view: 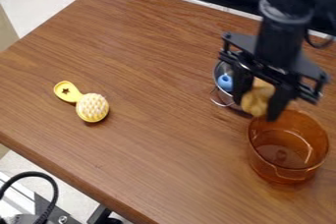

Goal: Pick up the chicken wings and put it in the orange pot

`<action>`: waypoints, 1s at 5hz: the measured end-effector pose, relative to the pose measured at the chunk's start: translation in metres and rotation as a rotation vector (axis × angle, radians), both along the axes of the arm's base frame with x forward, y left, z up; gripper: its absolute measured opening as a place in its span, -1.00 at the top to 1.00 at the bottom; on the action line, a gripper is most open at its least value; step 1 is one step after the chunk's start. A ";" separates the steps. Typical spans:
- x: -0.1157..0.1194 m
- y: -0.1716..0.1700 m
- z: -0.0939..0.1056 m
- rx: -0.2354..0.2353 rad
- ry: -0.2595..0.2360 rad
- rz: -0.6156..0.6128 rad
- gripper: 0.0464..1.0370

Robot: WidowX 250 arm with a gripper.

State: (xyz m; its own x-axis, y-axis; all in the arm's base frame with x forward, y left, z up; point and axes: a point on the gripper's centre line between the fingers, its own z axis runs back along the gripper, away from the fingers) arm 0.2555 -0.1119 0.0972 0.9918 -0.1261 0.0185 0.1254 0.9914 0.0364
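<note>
The gripper (pixel 258 107) hangs at the right, over the upper left part of the orange pot's rim. Between its fingers it holds the tan chicken wings (pixel 257 98), gripped from both sides. The transparent orange pot (pixel 289 147) stands on the table at the lower right, its open top facing up. The chicken wings are above and slightly left of the pot's opening, partly hidden by the fingers.
A metal pot (pixel 220 81) with a wire handle and a blue item (pixel 225 82) inside stands behind the gripper, partly hidden by it. A yellow brush-like toy (pixel 92 107) lies on the left of the wooden table (pixel 151 154).
</note>
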 end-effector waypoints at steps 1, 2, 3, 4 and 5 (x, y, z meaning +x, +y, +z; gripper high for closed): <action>-0.006 -0.013 -0.013 0.012 0.039 -0.018 0.05; -0.004 -0.025 -0.027 0.019 0.065 -0.034 0.05; -0.003 -0.034 -0.033 0.014 0.071 -0.036 0.05; -0.006 -0.037 -0.033 -0.003 0.093 -0.051 0.05; -0.009 -0.037 -0.033 0.007 0.103 -0.043 -0.09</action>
